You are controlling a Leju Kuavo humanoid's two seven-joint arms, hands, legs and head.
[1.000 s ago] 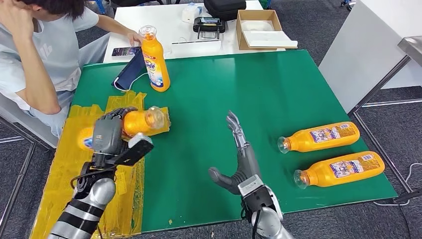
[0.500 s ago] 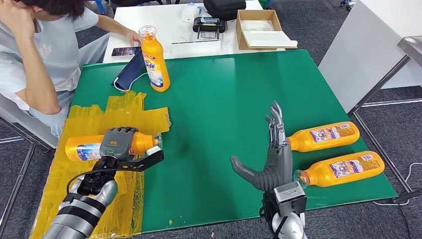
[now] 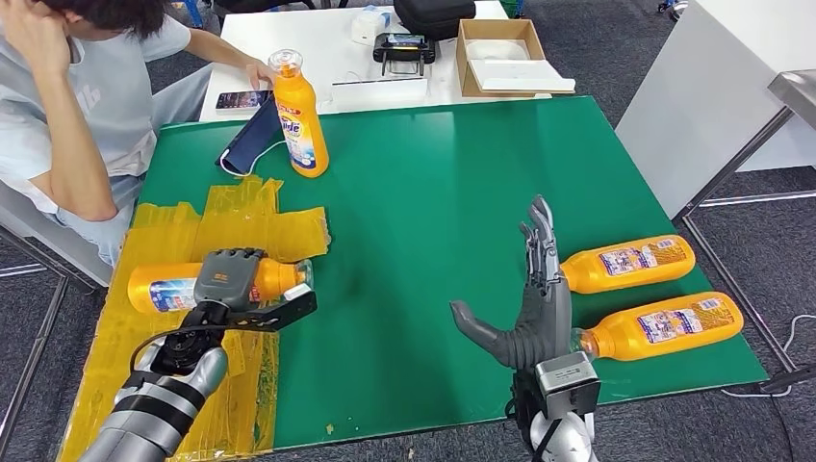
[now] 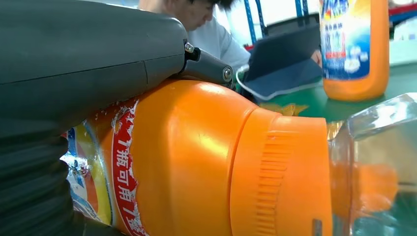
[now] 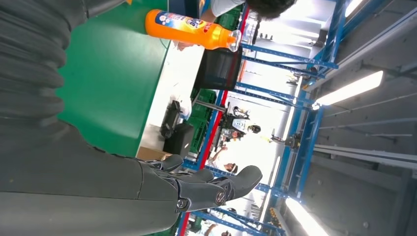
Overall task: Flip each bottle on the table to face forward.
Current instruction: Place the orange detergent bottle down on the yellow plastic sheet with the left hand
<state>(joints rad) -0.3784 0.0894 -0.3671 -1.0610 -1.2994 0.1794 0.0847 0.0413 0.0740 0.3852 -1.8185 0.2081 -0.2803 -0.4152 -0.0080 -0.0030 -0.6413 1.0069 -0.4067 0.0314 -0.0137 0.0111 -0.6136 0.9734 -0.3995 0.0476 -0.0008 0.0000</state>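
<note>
1. The left hand (image 3: pixel 229 279) grips an orange bottle (image 3: pixel 173 287) on its side above the yellow taped patch (image 3: pixel 241 217) at the near left of the green table (image 3: pixel 433 173), clear cap pointing right.
2. The right hand (image 3: pixel 534 308) is open and holds nothing, fingers straight and thumb spread, just left of two bottles.
3. Those two bottles, the farther one (image 3: pixel 625 263) and the nearer one (image 3: pixel 664 325), lie on their sides at the right, caps toward the hand.
4. A fourth bottle (image 3: pixel 296 115) stands upright at the far left, beside a dark pouch (image 3: pixel 252 140).
5. A person (image 3: pixel 87 96) sits at the left edge.
</note>
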